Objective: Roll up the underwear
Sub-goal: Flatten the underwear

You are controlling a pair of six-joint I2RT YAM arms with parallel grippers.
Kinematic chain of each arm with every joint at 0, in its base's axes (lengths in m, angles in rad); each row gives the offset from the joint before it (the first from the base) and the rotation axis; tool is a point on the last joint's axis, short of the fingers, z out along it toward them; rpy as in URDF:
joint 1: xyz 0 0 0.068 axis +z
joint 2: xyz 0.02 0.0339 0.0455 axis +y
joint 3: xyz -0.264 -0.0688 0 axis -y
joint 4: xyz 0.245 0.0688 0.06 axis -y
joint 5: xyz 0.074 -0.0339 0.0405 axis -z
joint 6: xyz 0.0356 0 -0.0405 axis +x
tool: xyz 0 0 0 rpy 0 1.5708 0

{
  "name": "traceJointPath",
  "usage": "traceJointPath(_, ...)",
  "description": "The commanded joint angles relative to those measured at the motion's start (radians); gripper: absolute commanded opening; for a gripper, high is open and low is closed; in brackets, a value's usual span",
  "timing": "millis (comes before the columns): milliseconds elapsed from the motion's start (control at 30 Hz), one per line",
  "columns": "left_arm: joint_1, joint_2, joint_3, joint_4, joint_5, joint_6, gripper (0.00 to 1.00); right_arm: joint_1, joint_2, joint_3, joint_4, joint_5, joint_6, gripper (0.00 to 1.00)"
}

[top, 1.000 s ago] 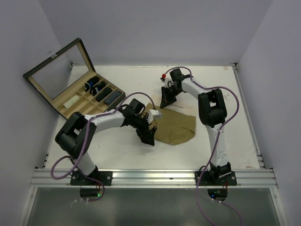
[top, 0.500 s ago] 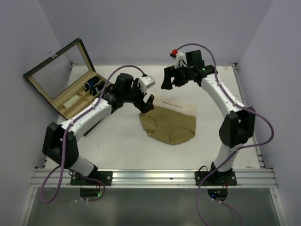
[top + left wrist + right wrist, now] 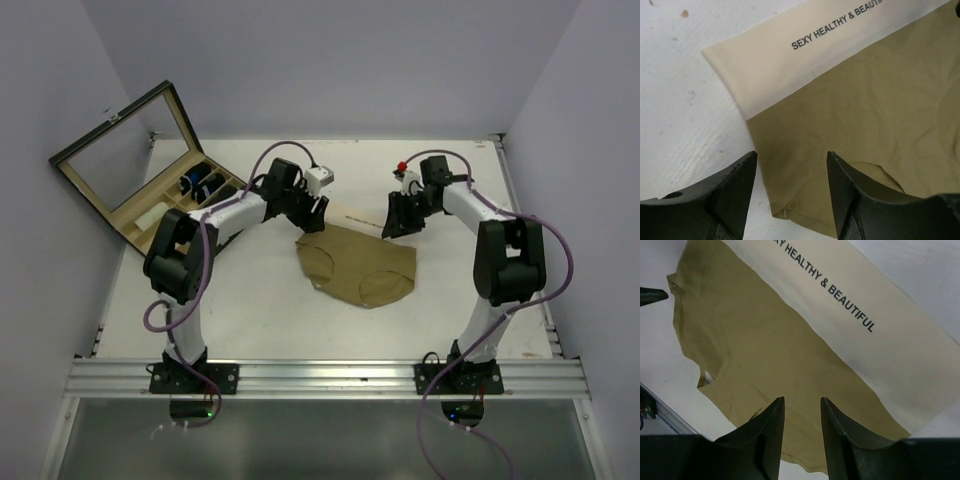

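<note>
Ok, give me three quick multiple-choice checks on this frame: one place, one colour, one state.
1. Where does the organiser box stand?
A) at the far left of the table
B) at the near right corner
C) between the arm bases

2. What colour is the waistband of the underwear?
A) red
B) plain black
C) cream with dark lettering

3. What state is the underwear in?
A) rolled up tight
B) spread flat, not rolled
C) hanging in the air

Answers:
1 A: the box, lid open, sits at the table's far left edge.
2 C: both wrist views show a cream band with dark print above the olive fabric.
3 B: it lies flat on the table, and the left gripper and right gripper are open near the waistband's two ends, gripping nothing.
</note>
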Motion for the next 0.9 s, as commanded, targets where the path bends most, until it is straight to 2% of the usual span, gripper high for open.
traceJointPath(0, 0.002, 0.052, 0.039, 0.028, 0.016, -0.032, 0.61, 0.007, 0.023, -0.013, 0.065, 0.018, -0.005, 0.36)
traceJointPath(100, 0.003, 0.081, 0.031, 0.039, 0.002, -0.038, 0.6, 0.001, 0.063, -0.062, 0.1, 0.052, 0.007, 0.28)
traceJointPath(333, 0.005, 0.167, 0.091, 0.015, -0.033, -0.043, 0.59, -0.003, 0.088, -0.172, 0.141, 0.022, 0.06, 0.19)
traceJointPath(400, 0.005, 0.195, 0.126, 0.019, -0.038, -0.024, 0.59, 0.001, 0.074, -0.197, 0.146, -0.032, 0.077, 0.18)
traceJointPath(467, 0.005, 0.228, 0.207, -0.014, -0.041, -0.001, 0.59, 0.02, 0.048, -0.229, 0.14, -0.058, 0.068, 0.19)
traceJointPath(600, 0.005, 0.324, 0.351, -0.067, 0.071, 0.048, 0.63, 0.067, -0.05, -0.266, 0.118, -0.191, 0.061, 0.43)
traceJointPath(633, 0.005, 0.342, 0.371, -0.07, 0.111, 0.052, 0.66, 0.075, -0.099, -0.262, 0.118, -0.233, 0.067, 0.45)
traceJointPath(733, 0.006, 0.306, 0.402, -0.041, 0.108, 0.04, 0.73, 0.041, -0.156, -0.201, 0.12, -0.25, 0.1, 0.48)
traceJointPath(833, 0.006, 0.169, 0.32, 0.039, 0.07, 0.036, 0.77, -0.005, -0.147, -0.118, 0.103, -0.23, 0.094, 0.45)
traceJointPath(867, 0.008, 0.135, 0.295, 0.018, 0.07, 0.034, 0.77, -0.012, -0.115, -0.093, 0.056, -0.215, 0.037, 0.42)
